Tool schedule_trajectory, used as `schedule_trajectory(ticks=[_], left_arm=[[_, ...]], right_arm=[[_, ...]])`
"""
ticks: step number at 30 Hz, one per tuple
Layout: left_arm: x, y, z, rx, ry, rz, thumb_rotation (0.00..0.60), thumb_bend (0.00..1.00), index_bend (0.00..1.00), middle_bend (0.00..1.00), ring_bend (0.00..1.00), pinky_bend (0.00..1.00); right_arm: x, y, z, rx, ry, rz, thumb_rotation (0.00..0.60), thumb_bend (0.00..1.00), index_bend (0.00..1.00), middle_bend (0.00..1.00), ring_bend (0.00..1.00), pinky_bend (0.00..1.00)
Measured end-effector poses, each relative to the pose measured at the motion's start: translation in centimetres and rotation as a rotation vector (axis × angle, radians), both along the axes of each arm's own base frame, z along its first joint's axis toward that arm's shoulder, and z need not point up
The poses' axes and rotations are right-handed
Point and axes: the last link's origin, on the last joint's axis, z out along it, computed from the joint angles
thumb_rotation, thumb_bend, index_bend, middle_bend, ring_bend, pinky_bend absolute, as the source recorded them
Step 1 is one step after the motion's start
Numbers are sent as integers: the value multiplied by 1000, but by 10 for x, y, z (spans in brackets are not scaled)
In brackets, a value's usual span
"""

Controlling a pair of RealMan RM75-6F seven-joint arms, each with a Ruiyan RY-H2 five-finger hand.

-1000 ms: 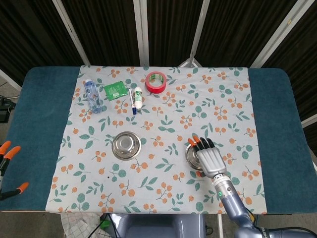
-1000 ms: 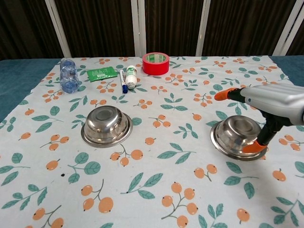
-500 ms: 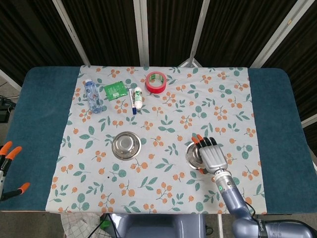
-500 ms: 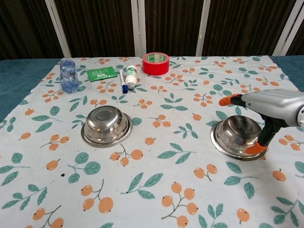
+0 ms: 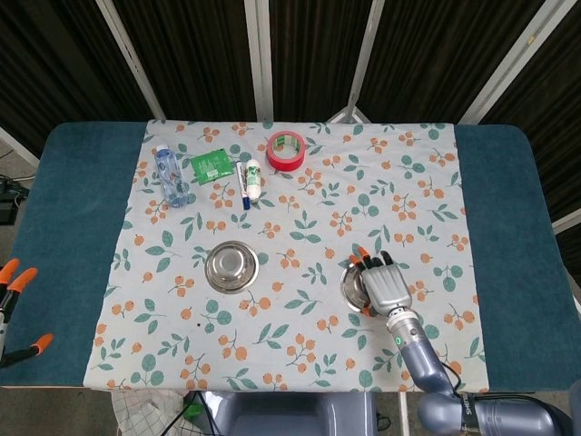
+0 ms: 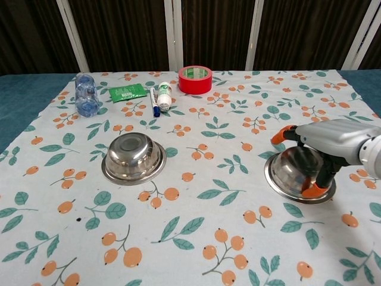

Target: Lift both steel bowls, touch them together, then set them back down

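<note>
Both steel bowls upside down on the surface [image 6: 36, 250], nothing lifted yet. Left bowl [image 6: 134, 158] untouched, left of centre on the fruit-print cloth [image 5: 300, 227]; no hand near it. Right bowl [image 6: 294, 173] right of centre, rim apparently flat on the cloth.

Right hand [image 6: 324, 146] directly over the right bowl, fingers curled down around its far and near sides, orange fingertips [image 6: 312, 189] at the rim on the near side. Probably closing for a grasp; cannot tell from either view whether contact is firm or the bowl is actually gripped. In head view, right hand [image 5: 386, 283] covering most of the right bowl [image 5: 349, 286].

Left hand visible only in head view, at the far left edge.

Progress estimate: very early. Remaining: secure right bowl, bring left hand in and grasp left bowl, lift both, touch together, set down.

Clutter at far side well clear: water bottle [image 6: 86, 94], green packet [image 6: 127, 92], marker [image 6: 153, 102], small white tube [image 6: 165, 95], red tape roll [image 6: 195, 79].
</note>
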Motion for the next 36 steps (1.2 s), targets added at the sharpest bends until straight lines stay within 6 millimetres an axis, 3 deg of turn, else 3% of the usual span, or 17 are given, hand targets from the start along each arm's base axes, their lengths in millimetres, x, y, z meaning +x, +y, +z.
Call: schedule_trajectory(ticks=[3, 8, 16, 28, 36], left_arm=[[0, 0, -1, -1, 3, 4, 600, 123, 150, 0, 0, 10], [1, 1, -3, -4, 8, 6, 600, 124, 150, 0, 0, 10], [1, 1, -5, -7, 11, 8, 600, 125, 150, 0, 0, 9], [4, 3, -9, -23, 10, -18, 600, 132, 151, 0, 0, 9], [15, 4, -20, -94, 14, -97, 600, 112, 151, 0, 0, 9]], right_arm=[[-2, -2, -1, -4, -1, -8, 600, 52, 180, 91, 234, 260], [-6, -3, -3, 0, 4, -12, 600, 52, 203, 108, 273, 336], [-11, -3, -5, 7, -5, -13, 600, 52, 326, 221, 306, 340], [-9, 0, -6, 22, -53, 20, 600, 52, 363, 307, 377, 340], [5, 3, 19, -14, -98, 65, 600, 52, 363, 307, 377, 340]])
